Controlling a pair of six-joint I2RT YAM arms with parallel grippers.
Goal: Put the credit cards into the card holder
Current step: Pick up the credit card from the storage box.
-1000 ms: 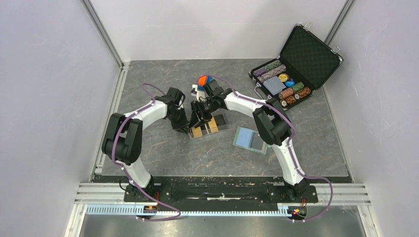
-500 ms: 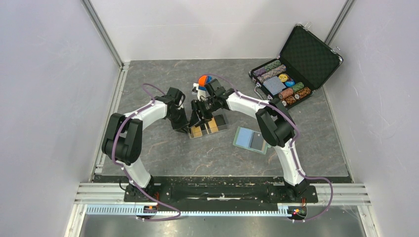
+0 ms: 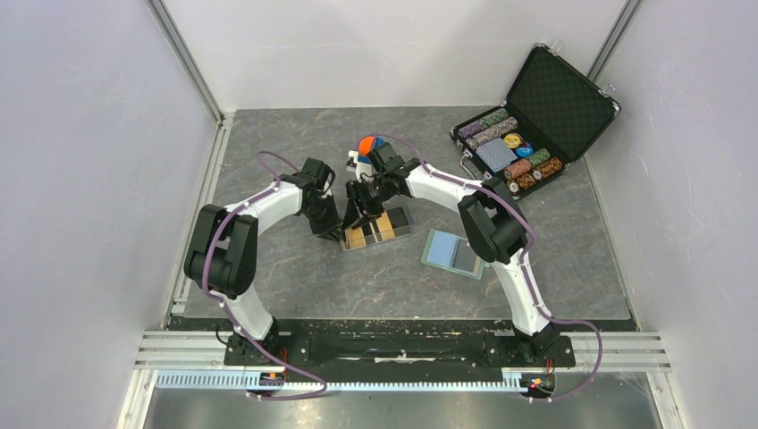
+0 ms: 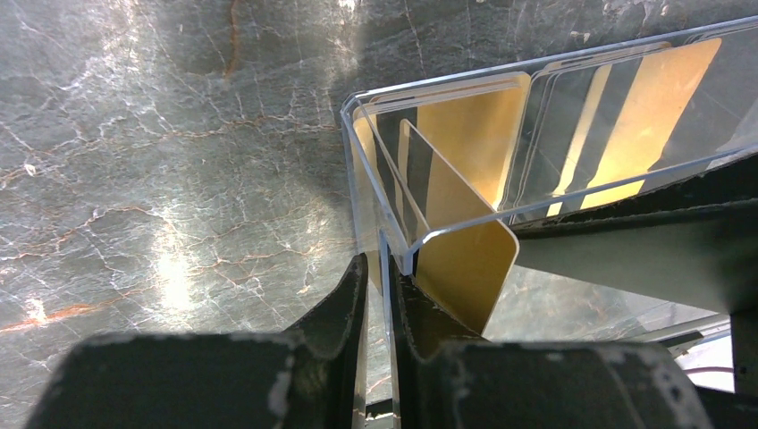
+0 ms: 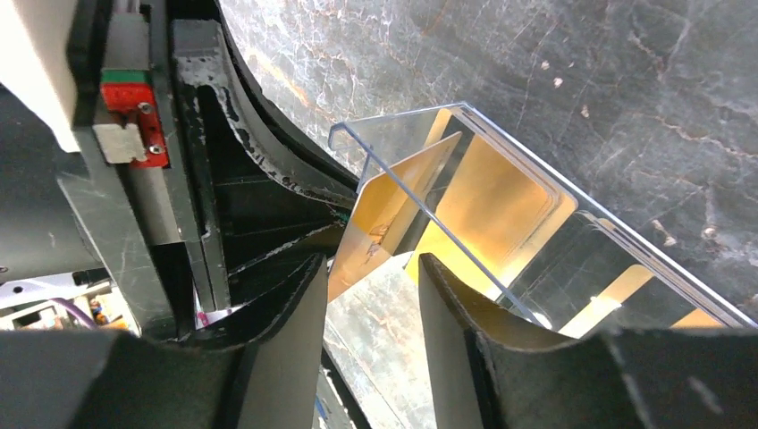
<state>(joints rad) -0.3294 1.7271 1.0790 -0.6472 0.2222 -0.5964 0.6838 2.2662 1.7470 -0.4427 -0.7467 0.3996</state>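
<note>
Clamping one wall of the clear tray, the left gripper has its fingers shut on the plastic, probably to steady the tray. One orange-gold card stands tilted at that corner, its lower edge between the parted fingers of the right gripper, which is not closed on it. The other credit cards stand upright in the tray. The card holder lies open, right of centre in the top view, apart from the tray. No writing is legible.

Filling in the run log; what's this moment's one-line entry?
left gripper shut on clear tray wall | right gripper open around tilted gold card | card holder lying open, apart from tray
</note>
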